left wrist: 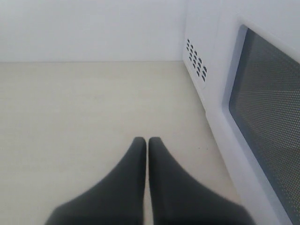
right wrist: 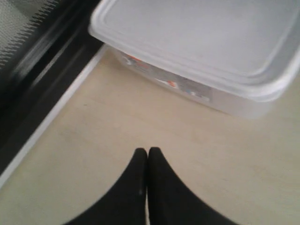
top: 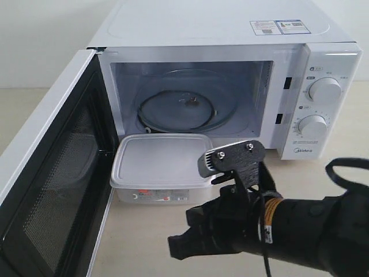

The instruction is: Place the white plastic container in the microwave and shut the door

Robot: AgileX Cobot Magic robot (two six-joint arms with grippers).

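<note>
Exterior view: microwave (top: 323, 69) open, door (top: 52, 173) swung out to the left, turntable (top: 179, 107) bare. Container (top: 161, 164) sits on the table (top: 144, 236) just near of the cavity mouth, lid on, not yet inside. Right gripper (top: 177, 247) hovers near of it, apart from it; the left arm is not in sight here. Left wrist view: left gripper (left wrist: 147, 140) has its fingers pressed together, holding nothing, over bare table on the outer side of the door. Right wrist view: right gripper's fingers also together and empty, pointing at the container's near left corner, with its label (right wrist: 168, 83) facing them. Judgement: step in hand is the approach. The box looks wide for the jaws, so spread them fully first, take the near rim squarely, lift clear of the sill, and centre it on the turntable before the left arm pushes the door.
</note>
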